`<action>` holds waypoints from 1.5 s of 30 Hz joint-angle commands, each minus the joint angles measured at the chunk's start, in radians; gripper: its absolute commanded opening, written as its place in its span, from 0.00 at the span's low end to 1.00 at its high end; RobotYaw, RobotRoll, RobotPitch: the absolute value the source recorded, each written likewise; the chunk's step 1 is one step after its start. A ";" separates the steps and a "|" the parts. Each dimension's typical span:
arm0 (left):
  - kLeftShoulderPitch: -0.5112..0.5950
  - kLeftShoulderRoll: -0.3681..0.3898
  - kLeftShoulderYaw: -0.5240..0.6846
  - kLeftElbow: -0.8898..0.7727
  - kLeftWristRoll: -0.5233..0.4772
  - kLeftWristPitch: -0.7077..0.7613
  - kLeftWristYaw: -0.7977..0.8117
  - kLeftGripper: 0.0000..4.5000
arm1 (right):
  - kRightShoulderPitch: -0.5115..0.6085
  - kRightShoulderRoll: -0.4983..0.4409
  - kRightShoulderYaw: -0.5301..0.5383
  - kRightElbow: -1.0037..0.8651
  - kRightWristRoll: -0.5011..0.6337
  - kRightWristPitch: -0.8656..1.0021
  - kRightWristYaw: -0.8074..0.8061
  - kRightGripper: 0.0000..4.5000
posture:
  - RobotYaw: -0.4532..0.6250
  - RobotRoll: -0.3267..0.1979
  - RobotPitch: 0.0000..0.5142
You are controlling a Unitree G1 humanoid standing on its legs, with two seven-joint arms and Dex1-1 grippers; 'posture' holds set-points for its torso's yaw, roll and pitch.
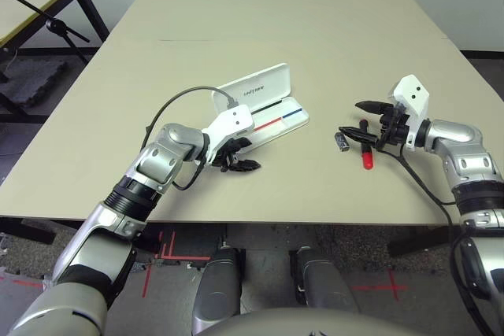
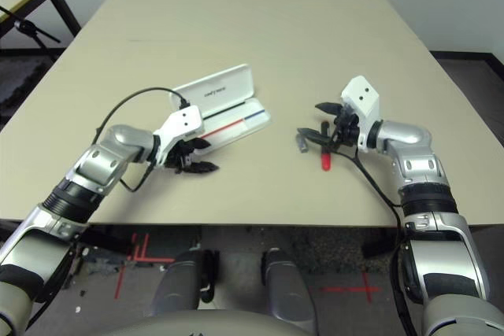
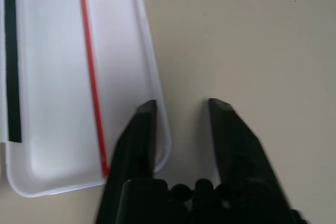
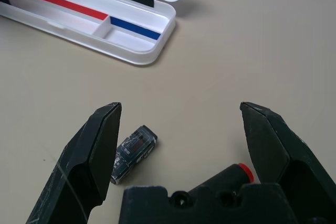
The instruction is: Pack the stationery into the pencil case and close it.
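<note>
Overhead, the pencil case (image 1: pixel 260 108) is seen lying open on the counter (image 1: pixel 315 29), the left end effector (image 1: pixel 240 164) half closed on nothing at its near end, apparently to steady it. In the left wrist view one finger (image 3: pixel 137 135) overlaps the case rim, contact being unclear. In the right wrist view the right end effector (image 4: pixel 181 129) is spread wide over the dark grey block (image 4: pixel 132 148), the red marker (image 4: pixel 242 169) mostly hidden.
</note>
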 commanded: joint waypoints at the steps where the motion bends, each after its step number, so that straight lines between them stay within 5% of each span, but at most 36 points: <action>1: -0.006 -0.005 -0.013 0.019 0.011 0.029 -0.012 0.18 | 0.013 0.003 0.011 -0.008 -0.007 -0.006 -0.001 1.00 | 0.45 0.62 0.19; 4: -0.016 -0.006 -0.014 0.029 0.018 0.037 -0.012 0.00 | 0.017 0.002 0.011 -0.013 -0.006 -0.004 -0.002 1.00 | 0.44 0.62 0.19; 12: -0.041 0.009 -0.027 0.025 0.041 -0.014 -0.050 0.00 | 0.053 -0.033 0.002 -0.087 0.043 0.057 0.079 1.00 | 0.44 0.62 0.19; 28: 0.116 0.236 0.011 -0.200 0.005 -0.304 -0.291 0.00 | 0.088 -0.063 0.025 -0.188 0.066 0.138 0.163 1.00 | 0.44 0.62 0.19; 45: 0.172 0.236 0.034 -0.230 0.009 -0.285 -0.257 0.00 | 0.064 -0.044 0.048 -0.146 0.041 0.096 0.148 1.00 | 0.46 0.62 0.18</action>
